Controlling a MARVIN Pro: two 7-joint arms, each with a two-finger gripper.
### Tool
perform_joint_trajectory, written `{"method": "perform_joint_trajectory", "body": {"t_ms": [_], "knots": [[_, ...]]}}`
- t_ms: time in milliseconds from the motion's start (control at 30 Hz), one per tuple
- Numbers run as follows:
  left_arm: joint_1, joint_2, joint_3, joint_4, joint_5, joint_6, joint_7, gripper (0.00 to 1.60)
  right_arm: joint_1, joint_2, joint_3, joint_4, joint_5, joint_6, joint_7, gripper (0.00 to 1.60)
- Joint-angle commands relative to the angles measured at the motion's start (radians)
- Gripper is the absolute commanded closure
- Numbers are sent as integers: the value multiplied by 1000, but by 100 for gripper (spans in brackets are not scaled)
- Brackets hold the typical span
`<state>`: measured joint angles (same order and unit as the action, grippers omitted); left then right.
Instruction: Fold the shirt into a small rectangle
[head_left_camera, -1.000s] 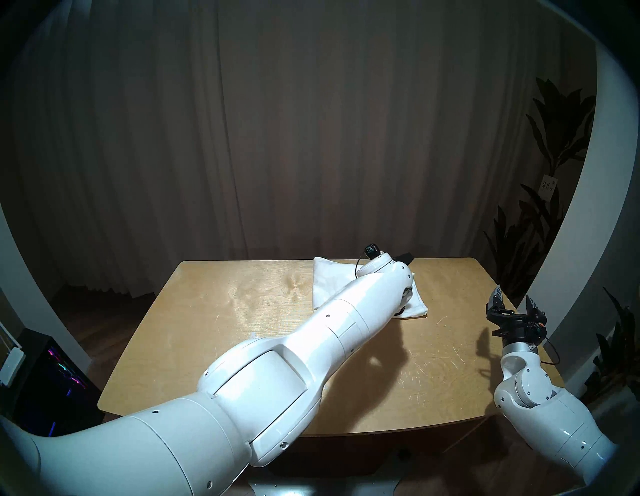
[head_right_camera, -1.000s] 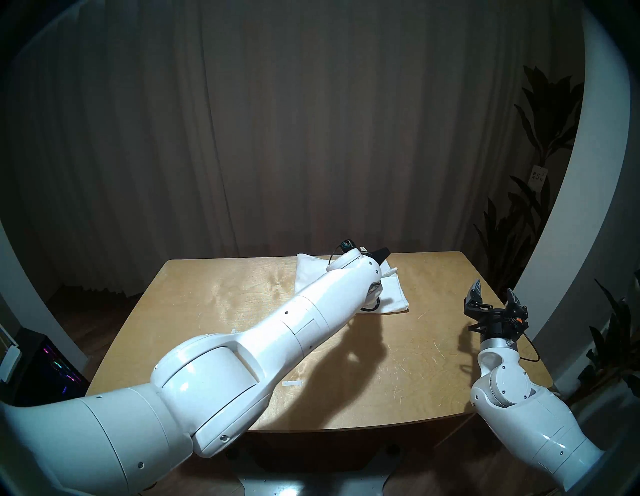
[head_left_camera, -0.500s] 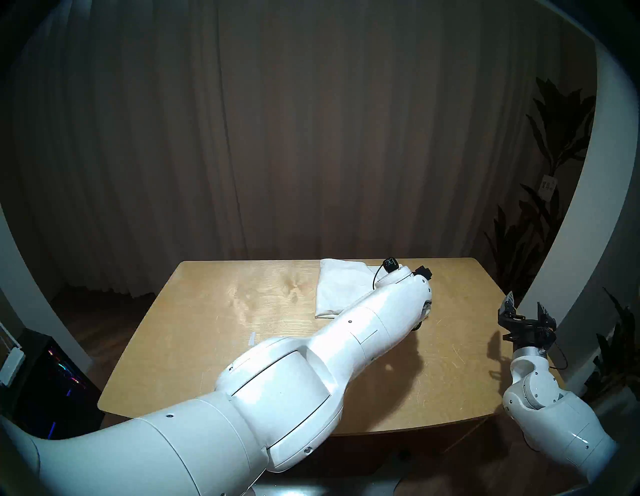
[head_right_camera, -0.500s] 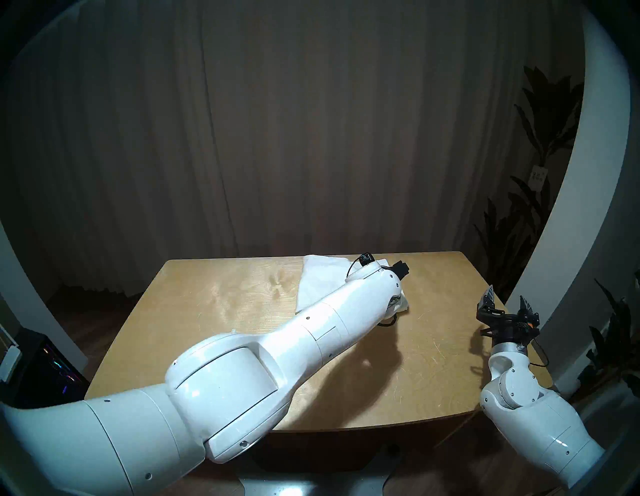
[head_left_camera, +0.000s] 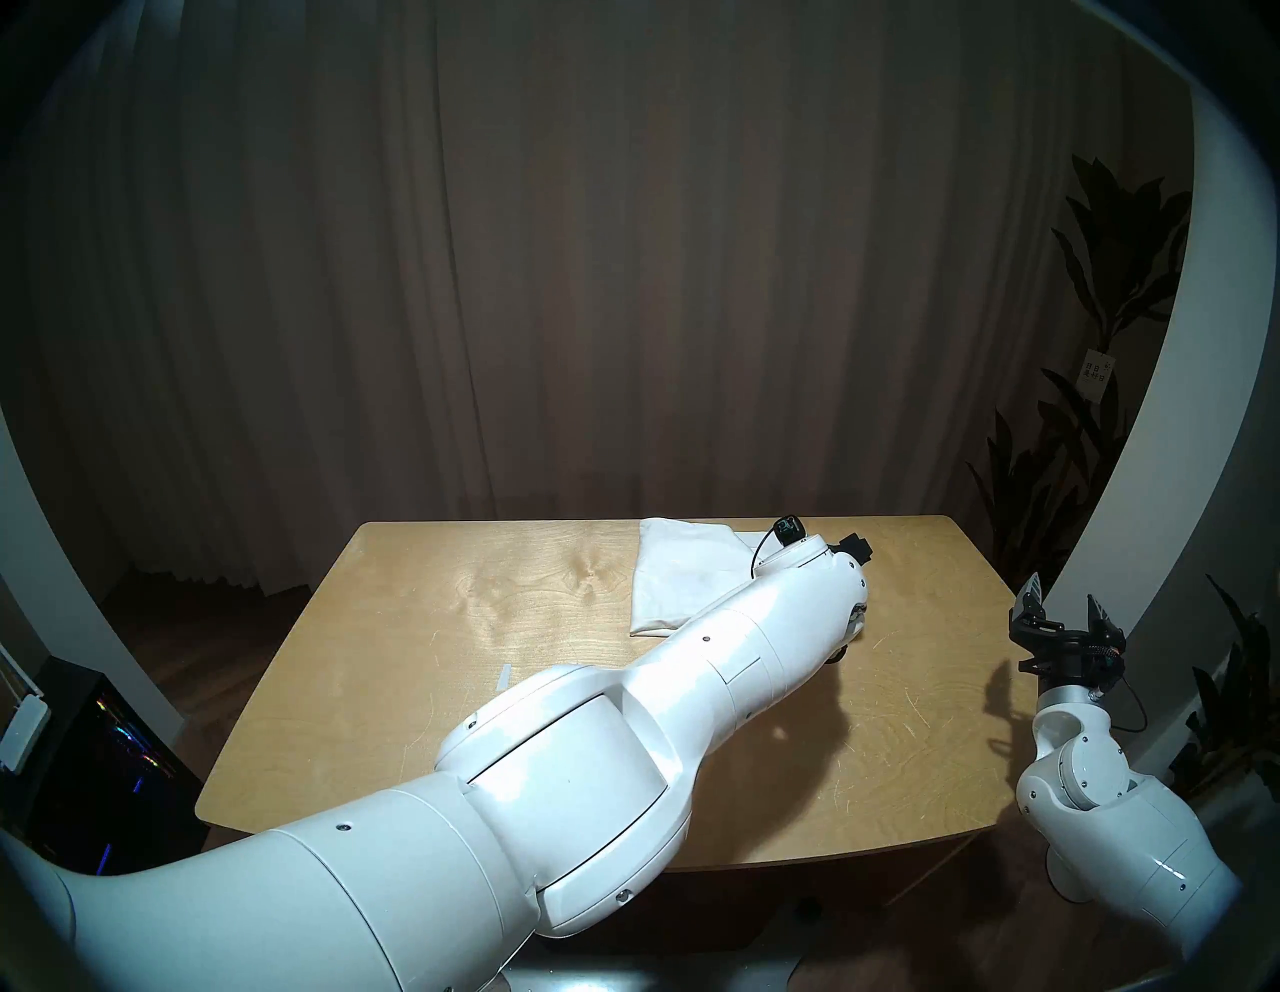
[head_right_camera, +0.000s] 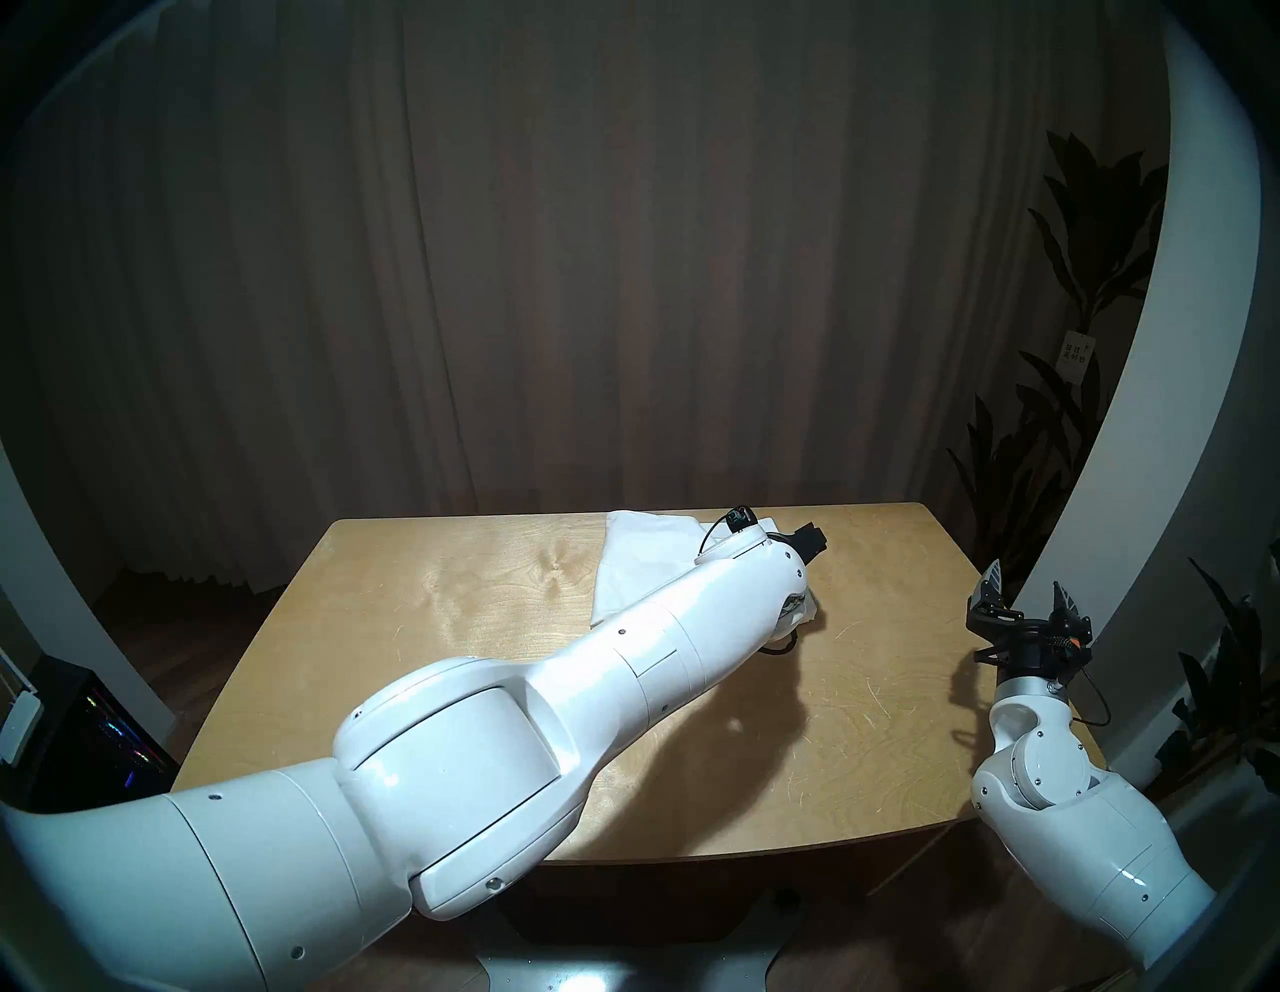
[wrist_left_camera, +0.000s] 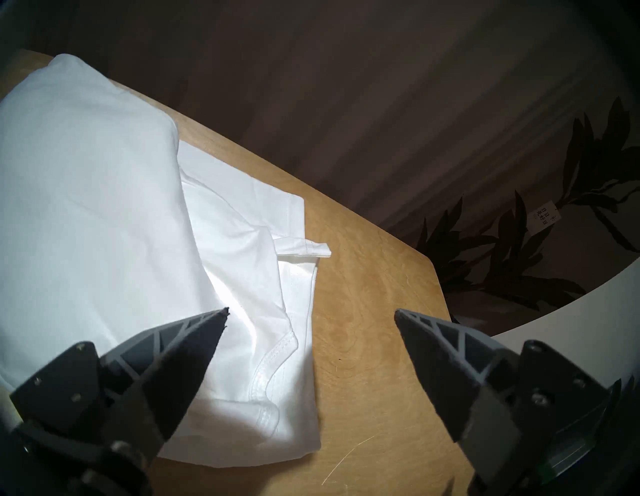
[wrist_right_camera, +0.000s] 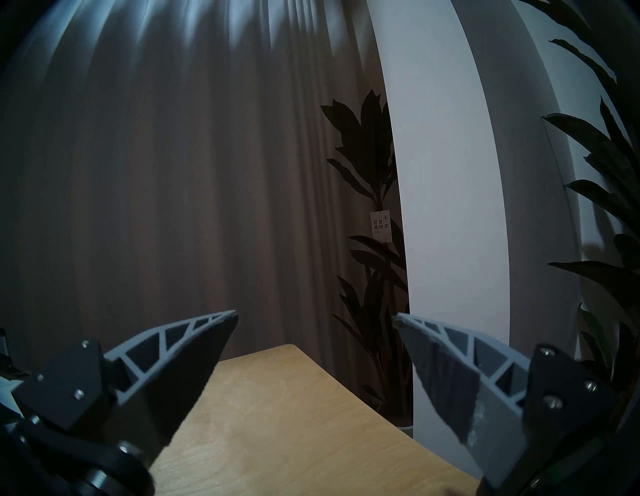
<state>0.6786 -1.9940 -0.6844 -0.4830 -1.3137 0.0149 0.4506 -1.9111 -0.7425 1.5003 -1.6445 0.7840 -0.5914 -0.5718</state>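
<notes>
- Left gripper (wrist_left_camera: 311, 313) hangs over the right edge of the shirt (wrist_left_camera: 90, 214), fingers spread wide with nothing between them.
- Right gripper (head_left_camera: 1063, 606) is raised past the table's (head_left_camera: 415, 623) right edge, jaws apart and empty, well clear of the cloth.
- White shirt lies folded at the far middle of the table, layered hems showing on its right side.

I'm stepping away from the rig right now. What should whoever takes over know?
Left pincer: open, empty, over the shirt's right edge.
Right pincer: open, empty, off at the table's right side, not over the shirt.
Shirt: folded, lying at the table's far edge.
Done: main folds.
Left: one hem corner and uneven layers stick out on the right; tidy into a clean rectangle.
</notes>
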Motion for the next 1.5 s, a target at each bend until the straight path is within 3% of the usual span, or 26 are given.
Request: {"method": "perform_joint_trajectory", "body": {"t_ms": [0,200,500,767,1067,1467], "knots": [[-82,14,73,2,92,-52,-87,0,-13,20,43,-74,24,-37,20,0],[-93,120,150,1,207,-147,-145,0,-13,20,25,-100,49,-25,51,0],[-102,229,223,118,347,-237,-98,0,16,13,-34,-118,61,1,78,0],[-89,334,267,165,410,-308,-58,0,60,11,-96,-152,65,35,108,0],[-47,408,326,208,471,-369,-23,0,105,11,-165,-177,52,89,139,0],[-30,505,351,235,497,-455,-18,0,165,17,-219,-196,28,148,178,0]]}}
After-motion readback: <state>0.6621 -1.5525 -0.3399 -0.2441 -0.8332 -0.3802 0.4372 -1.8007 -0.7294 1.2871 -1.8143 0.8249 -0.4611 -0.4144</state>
